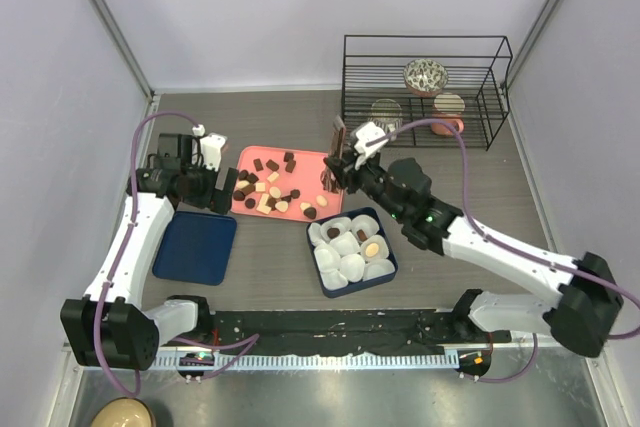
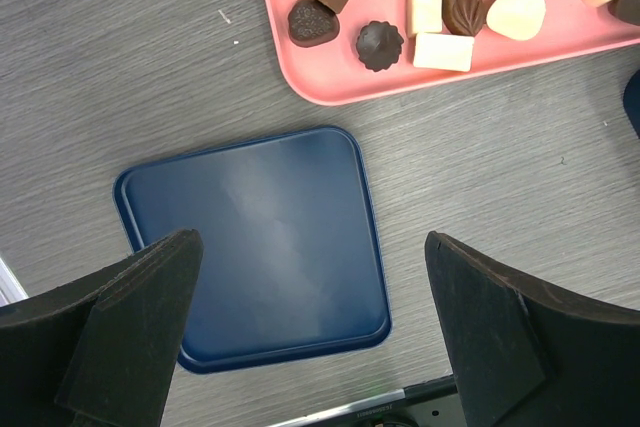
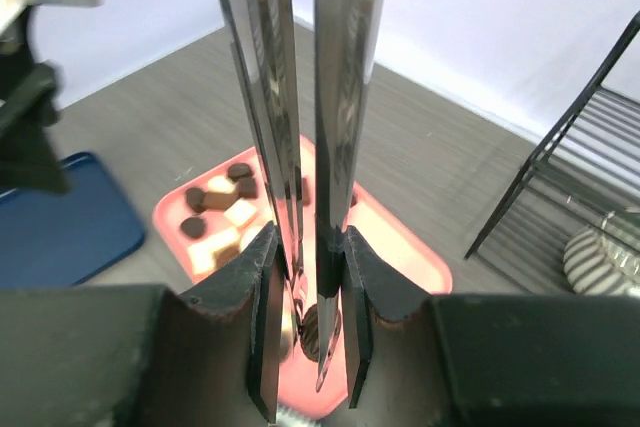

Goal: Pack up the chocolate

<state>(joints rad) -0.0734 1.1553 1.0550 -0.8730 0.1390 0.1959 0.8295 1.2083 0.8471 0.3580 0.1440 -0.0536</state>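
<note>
Lies mostly loose as chocolate (image 1: 272, 192) on a pink tray (image 1: 308, 175) at mid-surface, dark, mid-brown and cream pieces mixed and crowded toward the tray's left half. Shows up close in the left wrist view as a dark heart-like piece, a dark fluted round and several cream blocks near the tray's corner. Sits also, three or so pieces, in white paper cups (image 1: 350, 267) inside a blue box (image 1: 392, 257) just in front of the tray's right part.

Over the tray's right end, the right gripper (image 1: 342, 173): jaws narrow, clamped on metal tongs (image 1: 338, 142). Holds them upright, blades nearly closed, tips down over the pink tray. By the tips, in the right wrist view, a blurred dark piece and a cream one; touching or apart, cannot tell.

At the tray's left edge, the left gripper (image 1: 222, 192): jaws wide, gripping nothing. Hangs above a flat dark blue lid (image 2: 270, 237) on the grey wood-grain surface (image 1: 270, 117), just left of the blue box.

At the far right, a black wire rack (image 1: 500, 97) with a patterned bowl (image 1: 425, 75) and two smaller dishes inside, close to the tray's back right corner.
</note>
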